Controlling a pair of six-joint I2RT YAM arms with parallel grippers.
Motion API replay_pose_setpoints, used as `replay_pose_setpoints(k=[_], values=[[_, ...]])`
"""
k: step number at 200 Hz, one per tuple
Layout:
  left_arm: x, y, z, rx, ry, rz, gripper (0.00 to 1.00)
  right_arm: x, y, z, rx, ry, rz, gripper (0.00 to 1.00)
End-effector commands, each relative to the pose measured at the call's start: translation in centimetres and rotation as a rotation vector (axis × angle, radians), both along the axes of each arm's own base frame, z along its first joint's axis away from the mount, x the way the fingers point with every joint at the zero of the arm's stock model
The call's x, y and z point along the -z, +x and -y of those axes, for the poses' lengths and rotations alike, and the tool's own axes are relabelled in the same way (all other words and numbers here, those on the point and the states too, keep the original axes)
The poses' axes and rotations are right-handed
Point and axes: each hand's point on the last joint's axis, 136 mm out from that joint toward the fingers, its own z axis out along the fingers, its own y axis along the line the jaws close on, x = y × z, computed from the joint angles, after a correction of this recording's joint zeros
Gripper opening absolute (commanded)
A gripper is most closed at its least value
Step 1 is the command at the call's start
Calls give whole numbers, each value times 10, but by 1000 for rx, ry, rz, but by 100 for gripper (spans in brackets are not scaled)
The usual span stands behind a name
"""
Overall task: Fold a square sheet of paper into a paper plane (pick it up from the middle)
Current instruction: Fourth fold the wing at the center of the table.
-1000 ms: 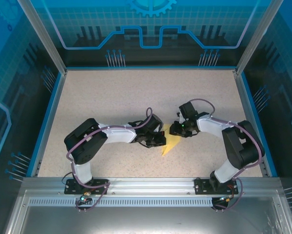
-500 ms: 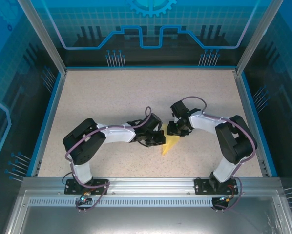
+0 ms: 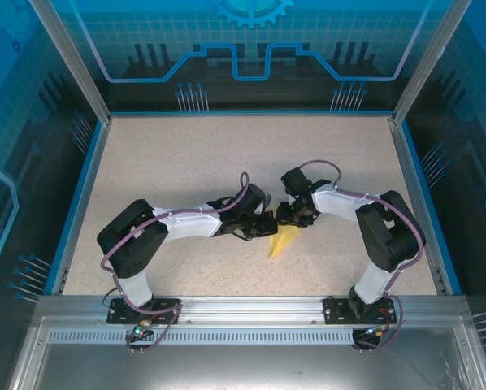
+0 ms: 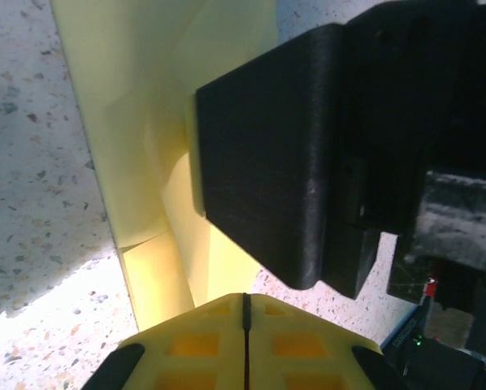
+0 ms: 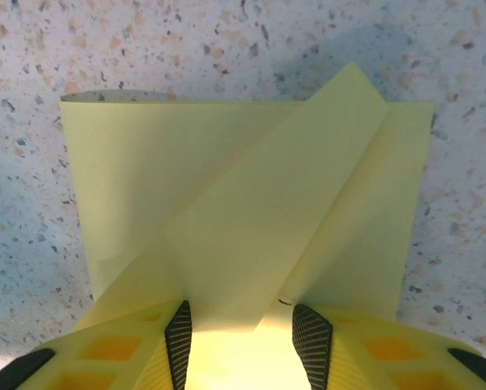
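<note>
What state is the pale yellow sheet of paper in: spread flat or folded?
Folded. The right wrist view shows the pale yellow sheet of paper with a diagonal flap lying across a lower layer.

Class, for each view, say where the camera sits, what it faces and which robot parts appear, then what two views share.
Top external: above, behind the bases, looking down on the table; both arms, left gripper and right gripper together at the paper.
Left wrist: on that wrist, facing the paper past its shut jaws.
Right wrist: on that wrist, looking down between its parted jaws.
Shared: the paper.
</note>
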Motion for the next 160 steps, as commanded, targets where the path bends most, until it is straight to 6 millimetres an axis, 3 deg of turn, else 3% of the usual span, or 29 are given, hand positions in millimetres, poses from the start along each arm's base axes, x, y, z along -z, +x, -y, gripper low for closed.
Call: replay_pose_setpoints(k=[1, 46, 160], values=[[-4, -3, 2, 25, -34, 6, 8, 31, -26, 11, 2, -72, -115, 46], [7, -5, 4, 33, -37, -21, 0, 30, -27, 4, 2, -32, -126, 48], [30, -3, -4, 7, 32, -36, 0, 17, -24, -3, 15, 103, -130, 55]])
